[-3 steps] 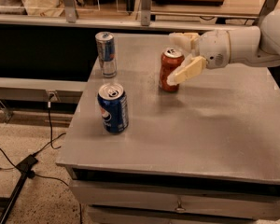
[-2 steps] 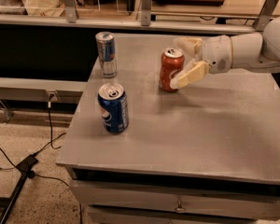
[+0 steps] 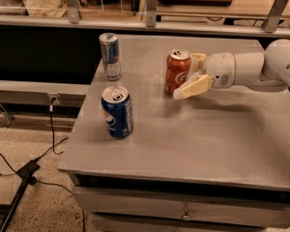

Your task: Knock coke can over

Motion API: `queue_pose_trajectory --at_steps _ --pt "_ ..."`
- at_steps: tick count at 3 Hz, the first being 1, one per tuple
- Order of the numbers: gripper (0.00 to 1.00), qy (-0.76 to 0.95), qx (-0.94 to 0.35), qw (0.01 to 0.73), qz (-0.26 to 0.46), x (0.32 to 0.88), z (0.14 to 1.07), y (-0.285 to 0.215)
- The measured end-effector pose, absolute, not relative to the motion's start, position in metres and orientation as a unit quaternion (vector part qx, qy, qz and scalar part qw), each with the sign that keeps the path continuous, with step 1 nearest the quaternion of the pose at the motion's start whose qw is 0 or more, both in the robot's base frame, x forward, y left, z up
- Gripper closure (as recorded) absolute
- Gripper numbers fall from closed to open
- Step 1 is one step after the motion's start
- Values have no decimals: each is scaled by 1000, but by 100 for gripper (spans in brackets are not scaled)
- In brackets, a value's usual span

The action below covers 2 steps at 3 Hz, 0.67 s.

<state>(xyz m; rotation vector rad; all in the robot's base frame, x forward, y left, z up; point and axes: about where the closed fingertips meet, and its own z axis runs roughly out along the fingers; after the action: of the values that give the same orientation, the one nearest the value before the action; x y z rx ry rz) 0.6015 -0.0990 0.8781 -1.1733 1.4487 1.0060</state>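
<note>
The coke can (image 3: 177, 71), red-orange with white script and a silver top, stands upright on the grey table (image 3: 198, 134) at the middle back. My gripper (image 3: 186, 77) reaches in from the right at the can's height. It is open: the near cream finger (image 3: 193, 87) lies by the can's front right side, and the far finger (image 3: 198, 59) shows just behind the can's right edge. I cannot tell whether a finger touches the can.
A blue Pepsi can (image 3: 117, 111) stands upright near the table's front left. A slim blue-and-silver can (image 3: 109, 56) stands at the back left. A shelf with metal brackets (image 3: 150, 6) runs behind the table. Cables (image 3: 19, 173) lie on the floor at left.
My arm has come down, and the near finger now sits lower beside the can's base. The coke can still stands upright in the same spot.
</note>
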Motion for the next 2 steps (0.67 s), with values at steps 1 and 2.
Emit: queue_pose_trajectory --at_steps 1,2 --pt "0 582 -467 500 438 601 869 -87" --pt "25 580 -469 499 440 600 870 -83"
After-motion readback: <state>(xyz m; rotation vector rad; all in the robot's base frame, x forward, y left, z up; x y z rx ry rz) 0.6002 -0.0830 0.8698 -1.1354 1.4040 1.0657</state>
